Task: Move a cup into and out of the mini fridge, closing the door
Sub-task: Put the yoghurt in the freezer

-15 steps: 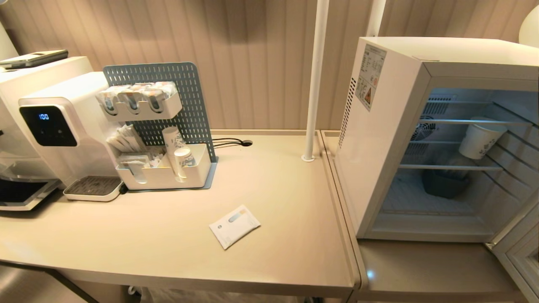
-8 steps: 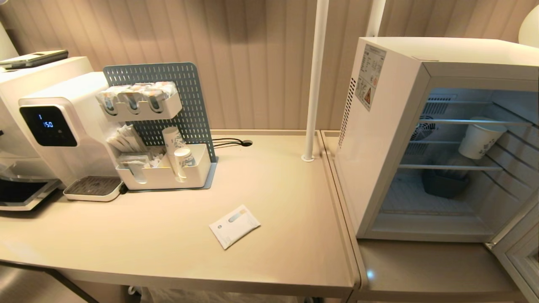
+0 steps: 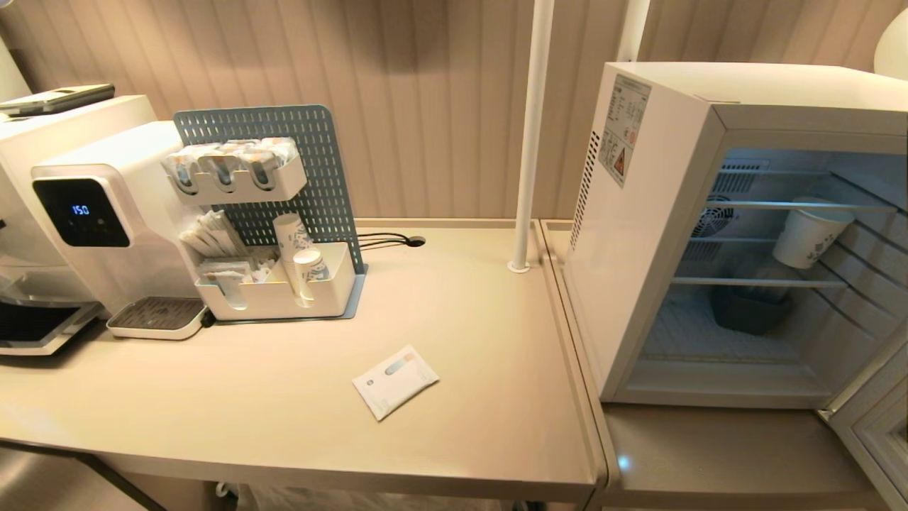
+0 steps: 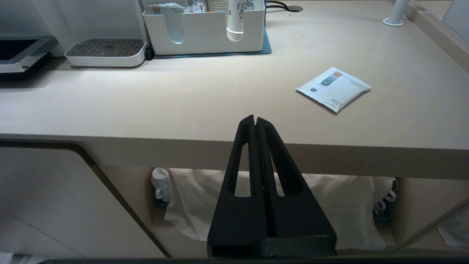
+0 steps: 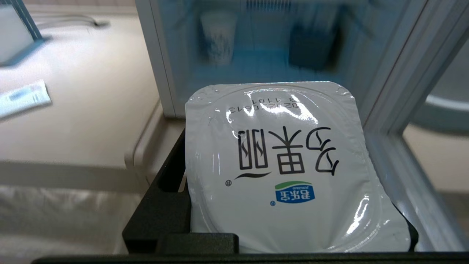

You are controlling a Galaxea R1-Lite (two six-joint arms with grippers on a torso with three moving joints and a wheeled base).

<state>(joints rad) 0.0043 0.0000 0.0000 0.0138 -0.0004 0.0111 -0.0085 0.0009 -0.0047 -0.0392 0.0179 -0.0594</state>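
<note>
Backdrop: ribbed beige wall panelling behind a pale counter (image 3: 461,319), with a white pole (image 3: 528,135) rising at its far edge.
Left side: a water dispenser (image 3: 92,213) and a pegboard organiser (image 3: 277,213) holding patterned paper cups; a flat white sachet (image 3: 395,381) lies alone near the counter's front.
Right side: the mini fridge (image 3: 709,234) stands lit with its inside showing, wire shelves across it, a paper cup (image 3: 809,234) on the upper right shelf and a dark tub (image 3: 752,309) on the floor of the cabinet.
Door: the door (image 3: 876,426) is swung wide, only its inner frame showing at the near right corner.
Right gripper: the right gripper (image 5: 293,227) is out of the head view, low and in front of the open fridge, clamped on the cup (image 5: 289,165). The foil lid fills its own camera and hides all but a sliver of the right finger, so where the two bite the body is hard to say.
Left gripper: the left gripper (image 4: 255,121) sits parked below the counter's front edge, fingers pressed together.
Stage: looks like the carry towards the fridge, cup not yet inside.
Risk one: the wide flanged rim could catch the fridge's front frame or a wire shelf on the way in and twist the cup out of the grip.
Risk two: a soft plastic body may squash or slip if squeezed unevenly.
Risk three: the paper cup on the shelf could get knocked if the arm goes in too high and right.
</note>
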